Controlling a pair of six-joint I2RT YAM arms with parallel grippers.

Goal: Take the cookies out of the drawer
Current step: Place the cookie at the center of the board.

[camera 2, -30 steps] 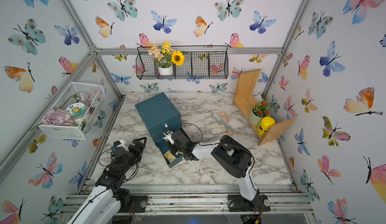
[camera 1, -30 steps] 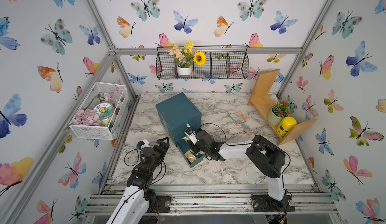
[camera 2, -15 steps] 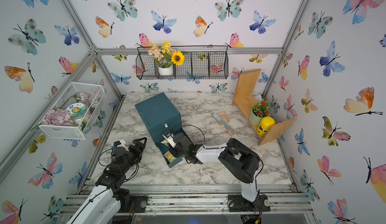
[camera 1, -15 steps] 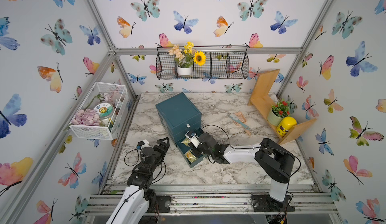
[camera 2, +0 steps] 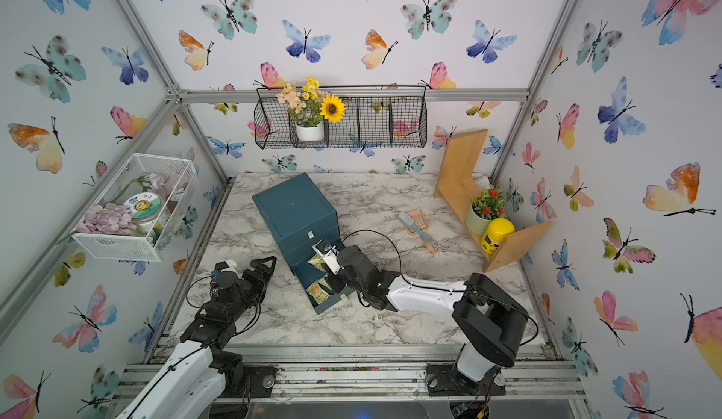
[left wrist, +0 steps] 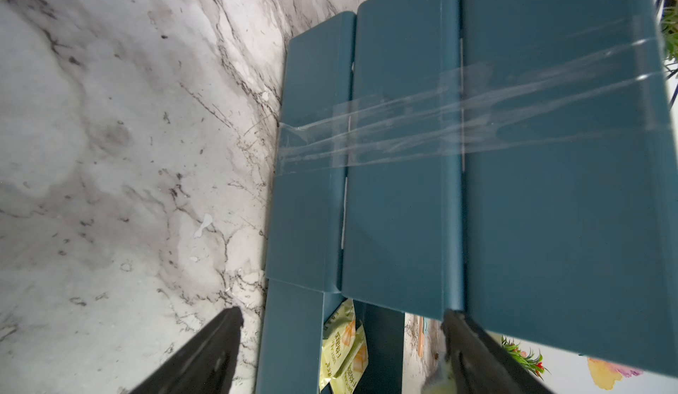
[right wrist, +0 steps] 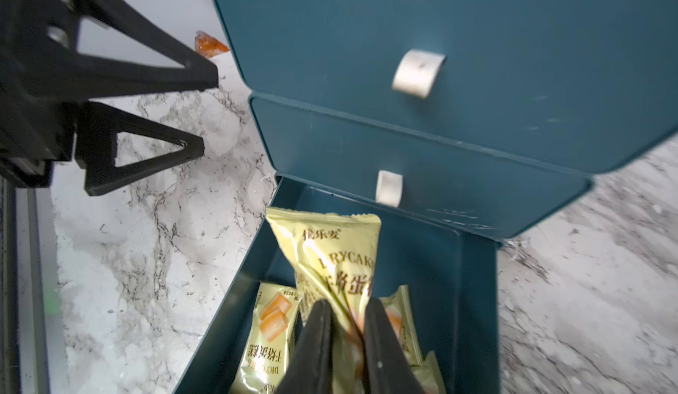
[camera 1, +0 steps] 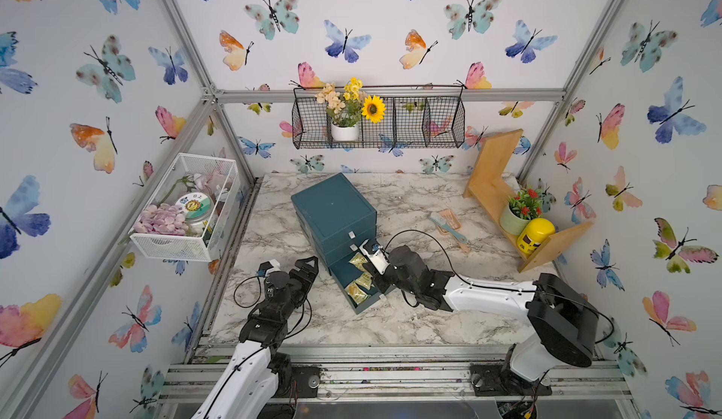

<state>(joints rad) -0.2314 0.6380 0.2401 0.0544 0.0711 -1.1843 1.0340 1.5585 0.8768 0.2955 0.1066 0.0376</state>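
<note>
The step in hand is lifting out one cookie. The right gripper [right wrist: 346,309] has its black fingers [right wrist: 319,322] pressed together on a pale yellow, flat rectangular foil cookie packet [right wrist: 326,252]. It pinches the packet toward one end, above the pulled-out bottom drawer [right wrist: 477,300] of the dark teal three-drawer plastic cabinet [camera 1: 332,210]. More pale yellow packets [right wrist: 271,322] lie on the drawer floor beneath it, so most of the task looks undone. As I judge it, the next move calls for raising the pinched packet clear of the drawer wall and of the closed drawer front just above. It then needs carrying to a bare patch of table and releasing; the slick wrapper could slip on the way. The left gripper [right wrist: 209,111] hovers beside the cabinet, jaws spread wide and holding nothing. The surface is a white marble-patterned tabletop [camera 1: 371,327], where a pink-and-teal brush [camera 1: 449,225] lies well apart from the cabinet. Butterfly-printed walls [camera 1: 351,15] on an aluminium frame enclose the cell, carrying a black wire basket [camera 1: 441,124] with flowers, a white mesh basket [camera 1: 172,247] and a wooden shelf [camera 1: 492,163].
</note>
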